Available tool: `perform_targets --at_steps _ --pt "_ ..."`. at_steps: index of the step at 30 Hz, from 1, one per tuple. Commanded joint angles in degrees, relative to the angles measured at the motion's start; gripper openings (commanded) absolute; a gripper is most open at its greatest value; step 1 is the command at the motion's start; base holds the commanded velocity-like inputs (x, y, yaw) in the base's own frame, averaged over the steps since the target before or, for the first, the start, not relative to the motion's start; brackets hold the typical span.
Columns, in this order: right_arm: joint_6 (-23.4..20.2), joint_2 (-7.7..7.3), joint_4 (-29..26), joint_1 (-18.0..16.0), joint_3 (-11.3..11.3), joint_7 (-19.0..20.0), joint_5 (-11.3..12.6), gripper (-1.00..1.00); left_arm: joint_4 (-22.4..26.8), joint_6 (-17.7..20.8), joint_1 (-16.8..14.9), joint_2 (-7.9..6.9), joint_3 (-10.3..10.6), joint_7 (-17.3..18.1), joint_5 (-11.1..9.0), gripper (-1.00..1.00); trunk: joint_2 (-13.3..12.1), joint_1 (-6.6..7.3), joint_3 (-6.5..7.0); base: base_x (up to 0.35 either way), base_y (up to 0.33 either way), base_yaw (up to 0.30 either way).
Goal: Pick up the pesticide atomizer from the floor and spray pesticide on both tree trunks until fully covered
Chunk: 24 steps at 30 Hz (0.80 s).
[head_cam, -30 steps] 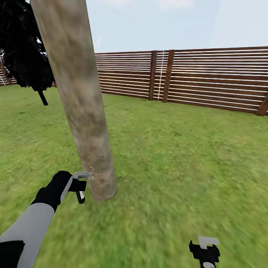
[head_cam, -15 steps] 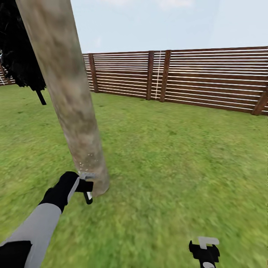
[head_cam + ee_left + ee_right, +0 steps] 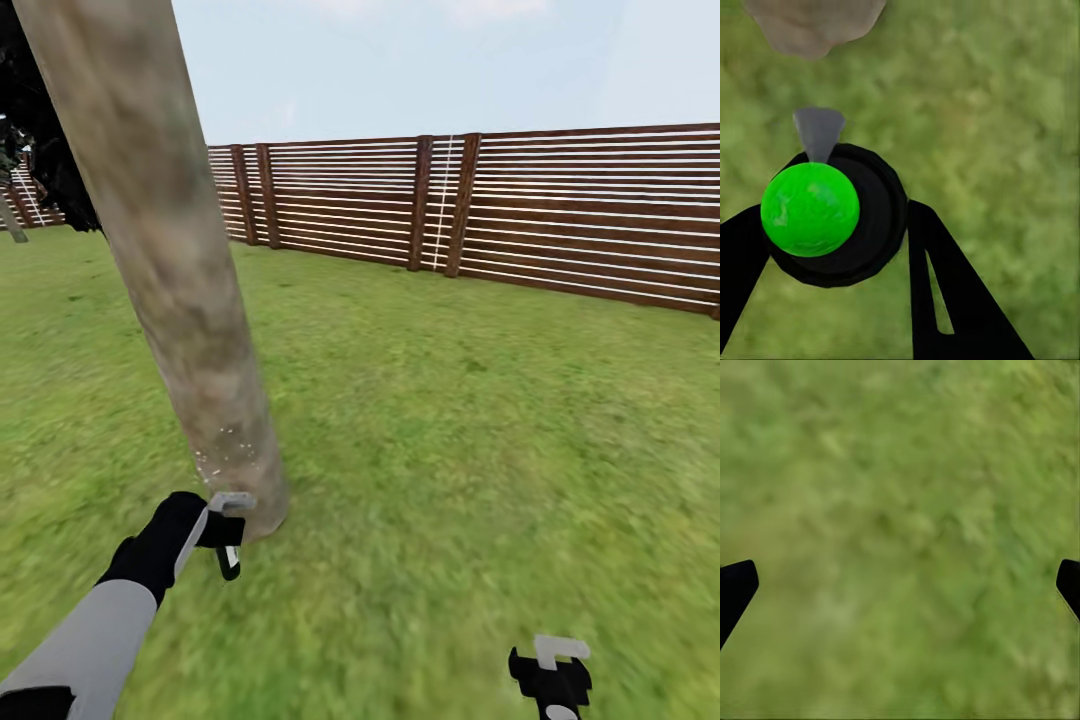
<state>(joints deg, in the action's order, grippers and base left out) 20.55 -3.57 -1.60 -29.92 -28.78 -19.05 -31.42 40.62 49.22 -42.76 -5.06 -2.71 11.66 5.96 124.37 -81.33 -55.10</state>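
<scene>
Left jaws (image 3: pixel 228 528) clamped on the sprayer (image 3: pixel 832 214), nozzle aimed at the trunk (image 3: pixel 215 400) base just beside it (speckles on bark there), trunk axis rising steeply; right jaws (image 3: pixel 550 672) apart over grass.

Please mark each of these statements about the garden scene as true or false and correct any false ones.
1. The left gripper holds the pesticide atomizer beside the base of the tree trunk. True.
2. The right gripper grips a second sprayer. False: it is open and empty over grass.
3. A slatted wooden fence stands behind the lawn. True.
4. The trunk lies flat on the ground. False: it stands upright.
</scene>
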Motion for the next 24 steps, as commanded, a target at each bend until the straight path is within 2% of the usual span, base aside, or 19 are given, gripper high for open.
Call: perform_targets --at_steps 1,3,5,8,13,20,24 --pt "0.2 -0.03 0.1 0.0 -0.5 -0.2 -0.6 1.00 0.2 0.2 1.0 -1.18 -0.5 0.5 0.3 -1.00 0.0 -0.02 -0.05 0.239 -0.170 0.001" --pt "0.2 -0.03 0.1 0.0 -0.5 -0.2 -0.6 1.00 0.2 0.2 1.8 -2.83 -0.6 -0.3 0.3 -1.00 0.0 -0.02 -0.05 0.089 -0.160 0.000" --pt "0.2 -0.03 0.1 0.0 -0.5 -0.2 -0.6 1.00 0.2 0.1 2.1 -3.18 -0.6 -2.5 0.1 -1.00 0.0 -0.02 -0.05 -0.135 -0.184 0.000" --pt "0.2 0.07 0.1 0.0 -0.5 -0.2 -0.6 1.00 0.3 -1.0 2.2 -2.19 -0.6 -5.7 -0.3 -1.00 0.0 -0.02 -0.05 -0.224 -0.198 0.000" --pt "0.2 0.14 0.1 0.0 -0.4 -0.2 -0.6 1.00 0.4 -2.2 2.2 0.30 -0.8 -6.4 -0.4 -1.00 0.0 -0.02 -0.05 0.025 -0.210 0.132" --pt "0.2 0.16 0.1 0.0 -0.4 -0.2 -0.6 1.00 0.1 -2.6 2.2 0.84 -0.7 -6.5 -0.3 -1.00 0.0 -0.02 -0.05 0.020 -0.023 0.272" --pt "0.2 0.19 0.1 0.0 -0.4 -0.2 -0.6 1.00 0.1 -3.7 2.3 2.04 -0.6 -6.6 -0.1 -1.00 0.0 -0.02 -0.05 0.119 -0.095 0.268"
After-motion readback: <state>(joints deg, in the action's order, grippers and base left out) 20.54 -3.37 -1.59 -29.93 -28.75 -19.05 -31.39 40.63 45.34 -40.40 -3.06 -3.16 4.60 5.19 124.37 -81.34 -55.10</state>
